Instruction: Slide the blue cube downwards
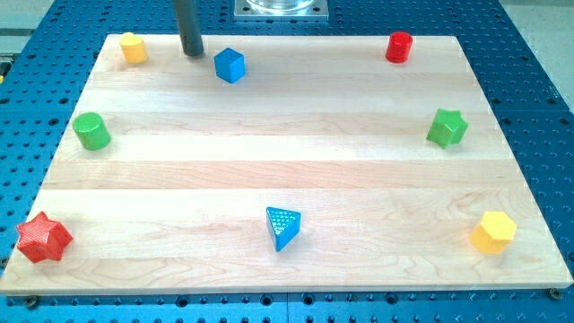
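Note:
The blue cube (230, 65) sits on the wooden board (287, 170) near its top edge, left of centre. My tip (192, 53) is the lower end of the dark rod. It stands just left of the blue cube and slightly above it in the view, with a small gap between them. The rod runs up out of the view's top.
A yellow cylinder (133, 48) is at top left, a red cylinder (398, 47) at top right. A green cylinder (91, 131) is at left, a green star (447, 127) at right. A red star (42, 239), a blue triangle (282, 227) and a yellow hexagon block (494, 232) lie along the bottom.

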